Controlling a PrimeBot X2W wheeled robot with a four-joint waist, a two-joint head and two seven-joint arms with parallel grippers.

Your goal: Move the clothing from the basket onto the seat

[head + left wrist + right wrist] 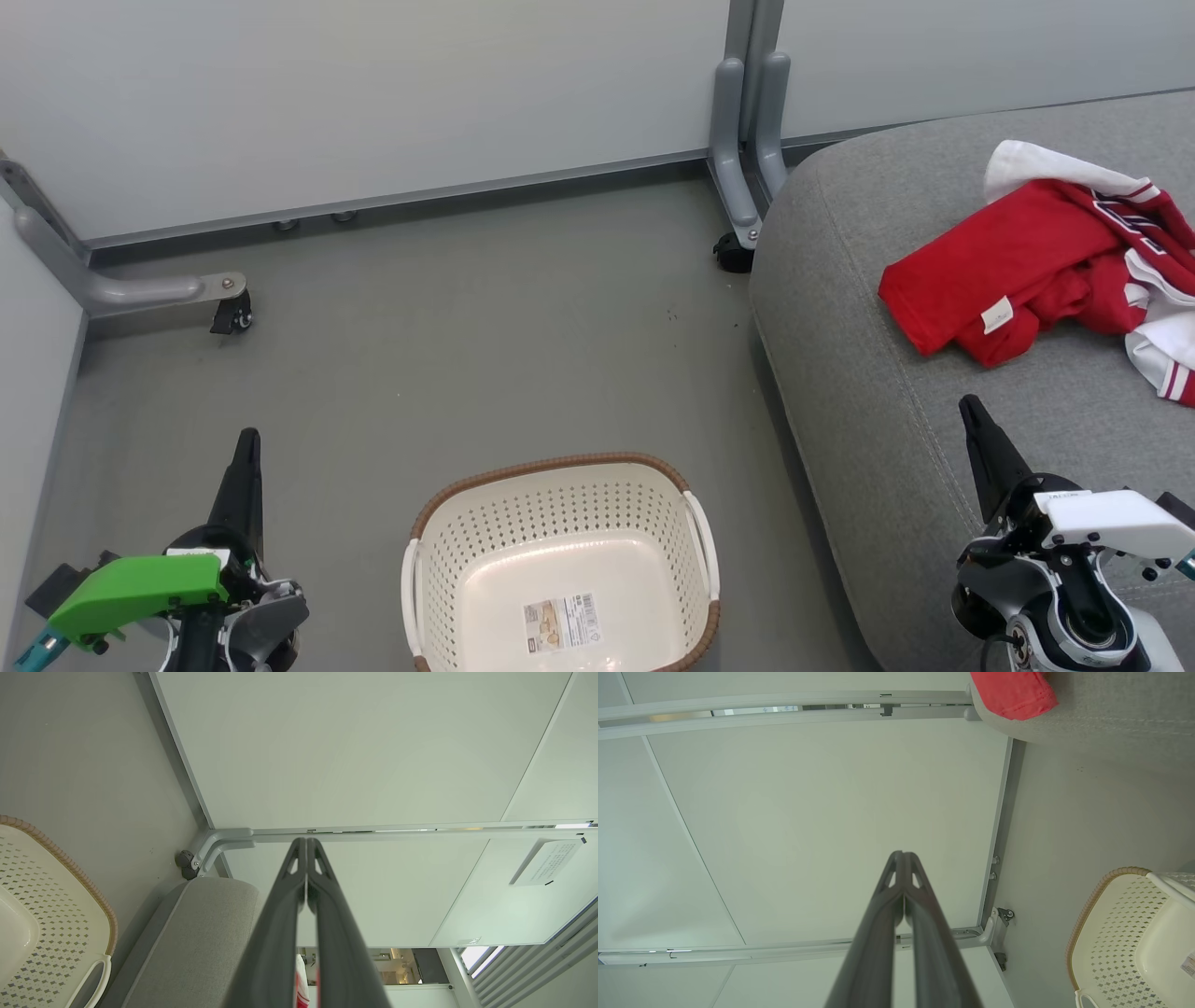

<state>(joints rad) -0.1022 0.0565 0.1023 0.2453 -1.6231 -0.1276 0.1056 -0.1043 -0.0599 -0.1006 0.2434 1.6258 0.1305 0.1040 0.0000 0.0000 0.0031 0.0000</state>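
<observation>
Left hand (246,453) sits low at the left over the floor (467,327), jaws pressed flat together along their length with nothing between them. The left wrist view agrees: tips meet, no gap. Just right of it the basket (560,509) stands upright on the floor, mouth toward the head camera, interior bare down to the sticker (560,623) on its base. Right again, beside the basket and apart from it, the rounded corner of the seat (868,392) rises. The clothing (1008,252) lies crumpled on the seat's top, well in from that corner, wholly clear of the basket. The red body faces the basket side, with a small white label (997,315) on its near fold, and white and striped parts trail off toward the right edge of the head view. Its long axis runs roughly across that view, left to right. Right hand (973,415) hovers over the near part of the seat, jaws closed and empty, tips pointing up the view toward the garment's near left end. The garment lies ahead of this hand and a little to its right, near but not touching. The right arm is plainly the nearer, since the left has the whole basket between it and the seat. Judgement: the transfer looks complete as things lie, and any further tidying would fall to the right hand, reaching forward.
</observation>
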